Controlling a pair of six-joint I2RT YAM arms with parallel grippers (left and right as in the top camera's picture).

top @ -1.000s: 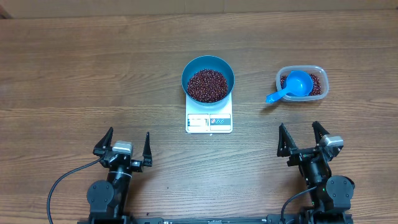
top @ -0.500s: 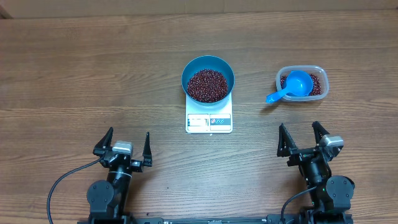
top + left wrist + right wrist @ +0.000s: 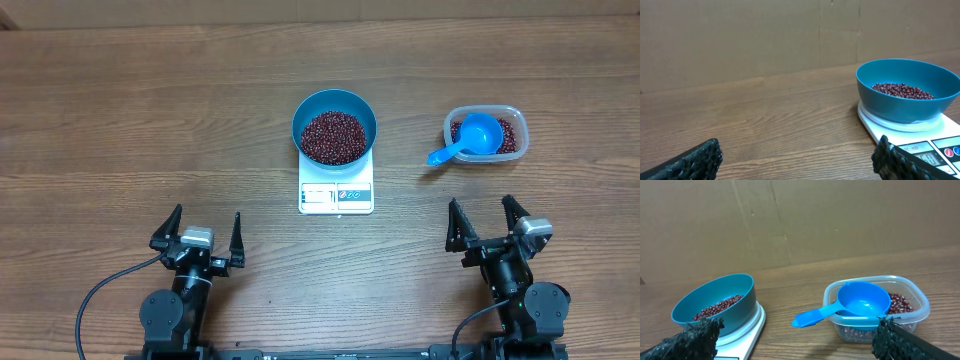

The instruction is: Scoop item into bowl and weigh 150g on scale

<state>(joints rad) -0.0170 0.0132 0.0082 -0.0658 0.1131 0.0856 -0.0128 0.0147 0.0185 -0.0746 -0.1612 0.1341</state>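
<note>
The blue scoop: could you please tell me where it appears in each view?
Overhead: the blue scoop lies at right, cup in the clear tub, handle over its left rim.
Left wrist: not in it.
Right wrist: right of centre, resting on the tub.
Shared landmark: the blue bowl on the scale, in all views.

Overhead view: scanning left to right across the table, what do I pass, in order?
First the left gripper, open → bowl of beans sitting on the scale → clear tub holding the scoop. The right gripper is left out, since it shares the tub's span.
</note>
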